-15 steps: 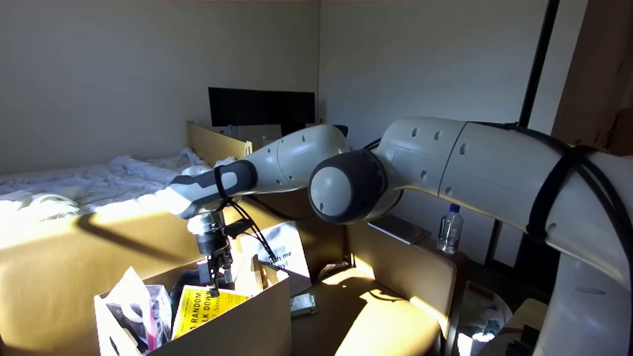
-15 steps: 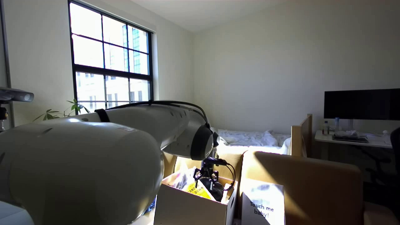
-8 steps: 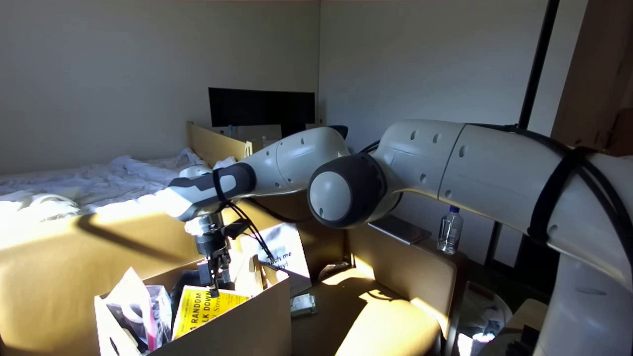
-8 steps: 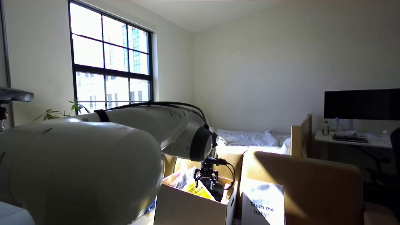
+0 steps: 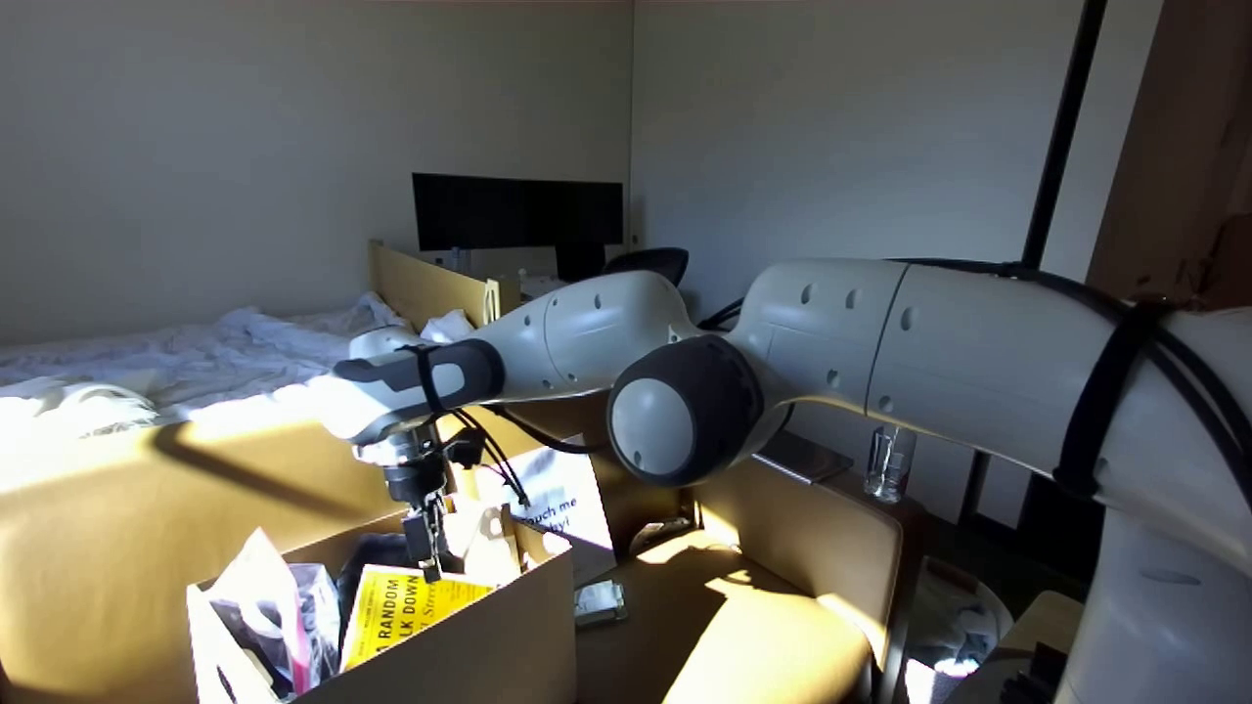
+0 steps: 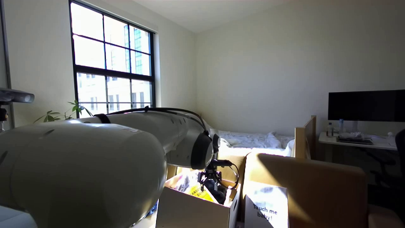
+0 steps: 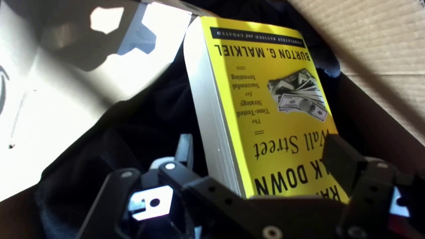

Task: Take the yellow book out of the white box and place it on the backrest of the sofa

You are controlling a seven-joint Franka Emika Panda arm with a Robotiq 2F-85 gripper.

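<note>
Arm [image 5: 822,342]: turned since last frame
Gripper [image 7: 260,152]: spread wide, nothing held; lining up the grab, I reckon
Book [image 7: 269,103]: gripper's 12 o'clock, inside box [image 6: 193,212]; next should be fingers [image 7: 342,159] down both sides, squeeze
Sofa [image 6: 310,177]: box's 2-3 o'clock

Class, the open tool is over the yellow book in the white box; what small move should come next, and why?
Probably nudge the tool toward the wrist view's right before lowering it. There, the finger at picture right overlaps the yellow book, while a dark gap separates the other finger from the pages; descending straight might press the book.
</note>
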